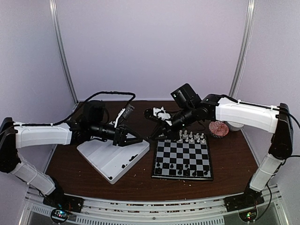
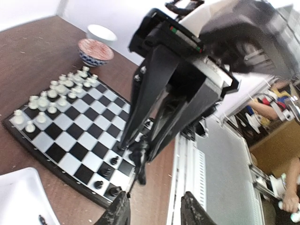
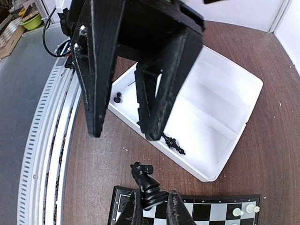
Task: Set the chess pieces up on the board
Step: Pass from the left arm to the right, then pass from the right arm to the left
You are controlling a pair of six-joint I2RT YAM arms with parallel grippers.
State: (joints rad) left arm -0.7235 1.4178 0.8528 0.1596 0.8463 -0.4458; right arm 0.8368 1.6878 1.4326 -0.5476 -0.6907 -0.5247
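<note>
My right gripper is shut on a black knight and holds it just above the left edge of the board. In the top view the right gripper hangs at the left edge of the board. My left gripper is open and empty over the right end of the white tray, close to the right gripper. The left wrist view shows the knight between the right fingers. A few black pieces stand on the near row, white pieces on the far rows.
Loose black pieces lie in the tray, one a pawn. A red patterned bowl and a white bowl stand behind the board's right side. The slotted rail runs along the table's near edge.
</note>
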